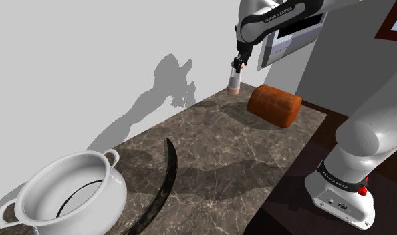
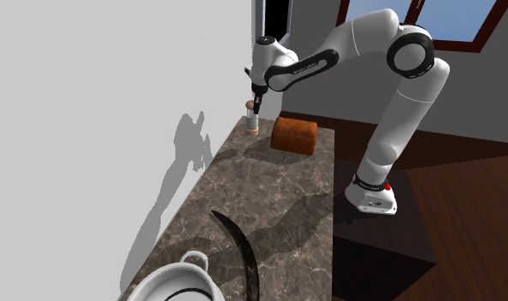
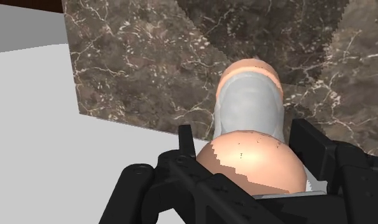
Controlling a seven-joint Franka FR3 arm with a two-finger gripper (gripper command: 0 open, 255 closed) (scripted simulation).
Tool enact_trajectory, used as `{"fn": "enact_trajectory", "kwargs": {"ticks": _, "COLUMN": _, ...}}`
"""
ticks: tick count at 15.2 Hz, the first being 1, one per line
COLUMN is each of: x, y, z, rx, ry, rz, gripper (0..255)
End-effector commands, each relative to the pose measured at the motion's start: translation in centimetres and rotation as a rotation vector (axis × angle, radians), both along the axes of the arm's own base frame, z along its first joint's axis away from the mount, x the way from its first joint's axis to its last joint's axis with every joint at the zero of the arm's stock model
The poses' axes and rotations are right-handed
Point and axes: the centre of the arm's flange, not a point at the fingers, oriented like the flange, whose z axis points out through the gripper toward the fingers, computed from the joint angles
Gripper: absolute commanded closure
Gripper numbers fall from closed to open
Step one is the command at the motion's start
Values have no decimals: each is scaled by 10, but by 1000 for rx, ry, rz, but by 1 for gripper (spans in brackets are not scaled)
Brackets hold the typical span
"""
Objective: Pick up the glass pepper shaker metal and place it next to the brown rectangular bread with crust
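Observation:
The pepper shaker [image 1: 234,77] [image 2: 251,122] is a clear cylinder with a salmon-pink cap and base. It stands upright at the far corner of the marble counter [image 1: 210,153], close to the grey wall. My gripper [image 1: 238,65] [image 2: 256,104] comes down on its top. In the wrist view the gripper [image 3: 248,137] has its fingers open on both sides of the shaker [image 3: 251,95], not touching it. I cannot tell whether its base touches the counter. The brown bread loaf [image 1: 275,105] [image 2: 294,135] lies a short way off from the shaker, away from the wall.
A white two-handled pot [image 1: 63,197] [image 2: 180,286] sits at the counter's near end. A long dark curved object [image 1: 165,180] [image 2: 239,248] lies across the middle. The wall runs along one side of the counter. My stand [image 1: 344,197] is beyond the opposite edge.

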Motion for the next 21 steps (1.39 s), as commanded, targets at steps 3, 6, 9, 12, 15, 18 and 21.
{"fn": "enact_trajectory", "kwargs": {"ticks": 3, "x": 0, "y": 0, "z": -21, "rx": 0, "ry": -1, "rz": 0, "gripper": 255}}
{"fn": "enact_trajectory", "kwargs": {"ticks": 6, "x": 0, "y": 0, "z": -37, "rx": 0, "ry": -1, "rz": 0, "gripper": 255}}
{"fn": "enact_trajectory", "kwargs": {"ticks": 9, "x": 0, "y": 0, "z": -53, "rx": 0, "ry": -1, "rz": 0, "gripper": 255}}
{"fn": "enact_trajectory", "kwargs": {"ticks": 12, "x": 0, "y": 0, "z": -69, "rx": 0, "ry": -1, "rz": 0, "gripper": 255}}
{"fn": "enact_trajectory", "kwargs": {"ticks": 15, "x": 0, "y": 0, "z": -78, "rx": 0, "ry": -1, "rz": 0, "gripper": 255}}
{"fn": "enact_trajectory", "kwargs": {"ticks": 18, "x": 0, "y": 0, "z": -78, "rx": 0, "ry": -1, "rz": 0, "gripper": 255}}
{"fn": "enact_trajectory", "kwargs": {"ticks": 21, "x": 0, "y": 0, "z": -78, "rx": 0, "ry": -1, "rz": 0, "gripper": 255}}
